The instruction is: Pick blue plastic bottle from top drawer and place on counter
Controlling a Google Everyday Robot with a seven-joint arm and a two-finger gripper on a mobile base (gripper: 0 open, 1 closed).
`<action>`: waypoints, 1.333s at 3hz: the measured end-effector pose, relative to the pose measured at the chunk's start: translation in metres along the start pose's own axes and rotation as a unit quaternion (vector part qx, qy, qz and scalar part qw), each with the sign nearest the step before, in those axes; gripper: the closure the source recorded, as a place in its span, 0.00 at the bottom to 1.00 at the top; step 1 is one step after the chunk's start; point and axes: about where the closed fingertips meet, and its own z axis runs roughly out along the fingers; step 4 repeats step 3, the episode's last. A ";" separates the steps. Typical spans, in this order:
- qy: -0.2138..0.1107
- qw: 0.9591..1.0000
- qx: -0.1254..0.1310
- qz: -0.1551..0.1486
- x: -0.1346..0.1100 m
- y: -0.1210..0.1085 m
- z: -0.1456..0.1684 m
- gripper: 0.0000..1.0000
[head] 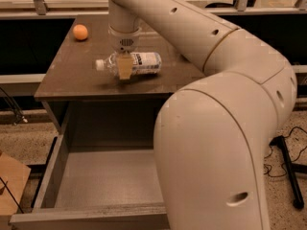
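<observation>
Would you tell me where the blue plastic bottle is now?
The blue plastic bottle lies sideways at the opening gripper over the counter, right of the orange ball.
</observation>
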 end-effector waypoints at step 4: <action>-0.075 0.997 0.009 0.007 -0.003 -0.004 -0.008 0.00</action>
